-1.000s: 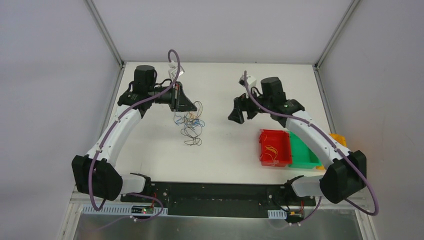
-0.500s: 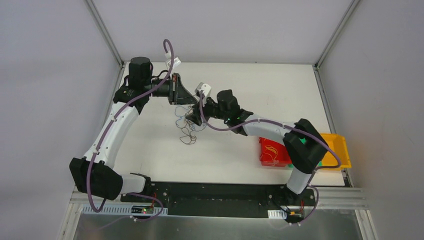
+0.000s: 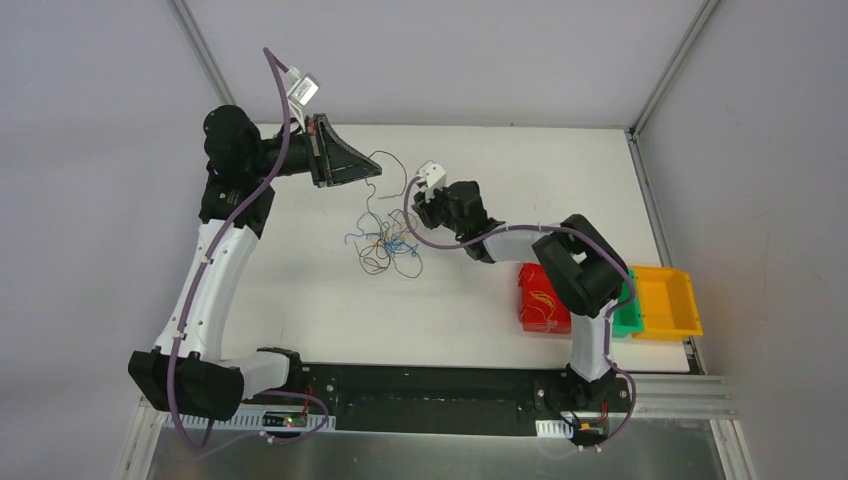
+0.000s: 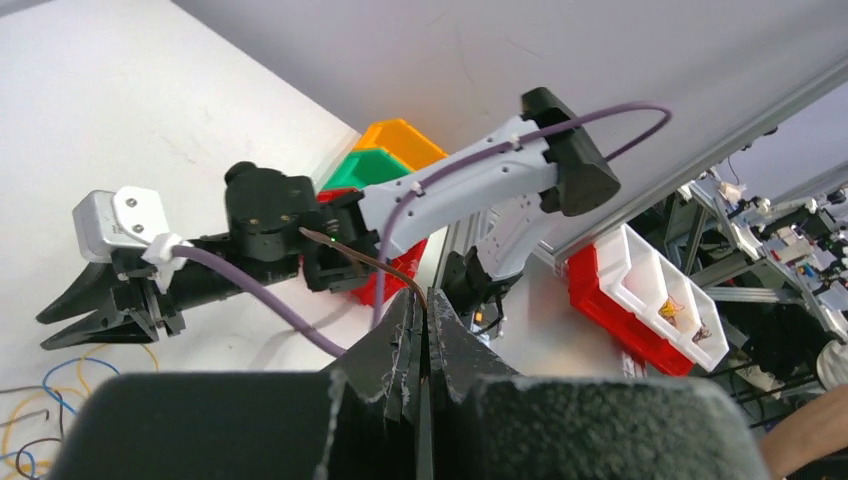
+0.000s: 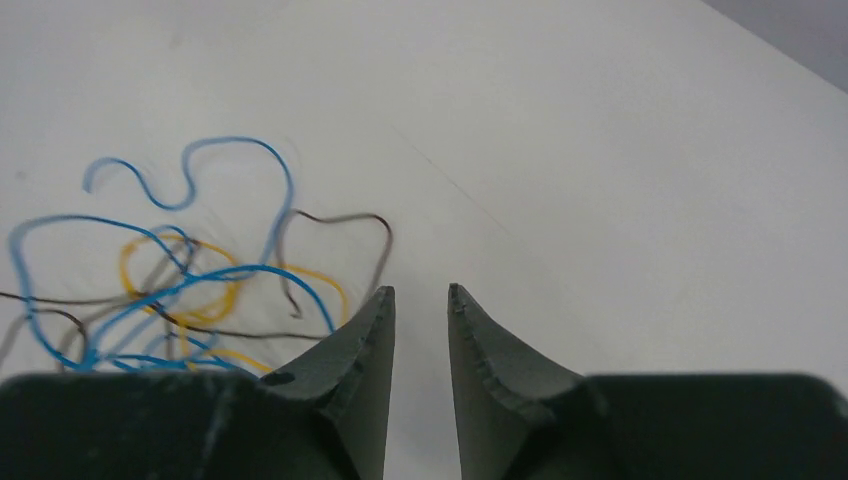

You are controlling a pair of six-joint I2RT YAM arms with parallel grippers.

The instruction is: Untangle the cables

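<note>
The cables [image 3: 383, 245] lie as a loose tangle of blue, yellow-orange and dark wires on the white table. My left gripper [image 3: 376, 172] is raised at the back left and is shut on a thin dark cable [image 4: 375, 265], which runs down toward the tangle. In the left wrist view that cable enters the closed tips of my left gripper [image 4: 425, 310]. My right gripper [image 3: 422, 218] hovers low just right of the tangle. In the right wrist view my right gripper [image 5: 420, 292] has a narrow gap with nothing in it, and the cables [image 5: 180, 290] lie beside its left finger.
A red bin [image 3: 545, 297] holding a yellow wire, a green bin [image 3: 627, 312] and a yellow bin [image 3: 668, 300] stand at the front right. The right arm's elbow [image 3: 575, 265] reaches over the red bin. Grey walls enclose the table.
My right arm swung left and down to the tangle, and its jaws narrowed. My left gripper rose, drawing the dark cable out of the tangle.
</note>
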